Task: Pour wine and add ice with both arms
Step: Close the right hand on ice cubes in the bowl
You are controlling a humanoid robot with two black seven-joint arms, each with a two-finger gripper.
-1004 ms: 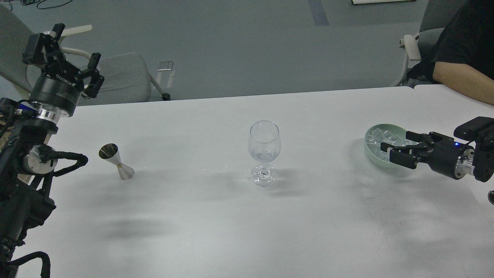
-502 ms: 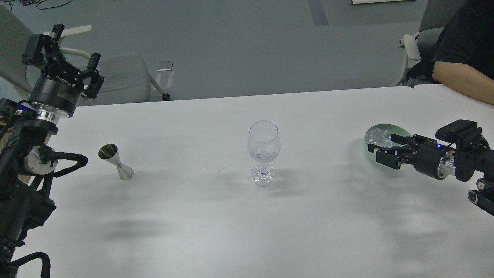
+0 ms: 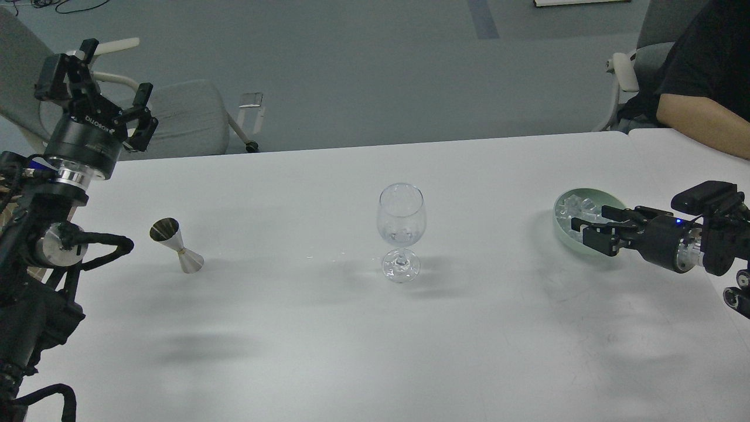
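A clear stemmed wine glass (image 3: 401,218) stands upright at the table's middle, with a little clear content low in its bowl. A silver jigger (image 3: 176,245) stands to its left. A pale green bowl (image 3: 561,233) at the right holds the ice (image 3: 577,206), several small clear cubes. My right gripper (image 3: 587,218) reaches in from the right, low over the bowl's near side, its fingers apart; I cannot see a cube between them. My left gripper (image 3: 117,67) is raised high at the far left, open and empty, well away from the jigger.
A person's bare forearm (image 3: 703,124) rests on the table's far right corner. Office chairs (image 3: 187,117) stand behind the table's far edge. A few small droplets (image 3: 337,256) lie on the table left of the glass.
My right gripper pushed left over the bowl, then drew back a little to the right. The left arm, glass and jigger have not moved.
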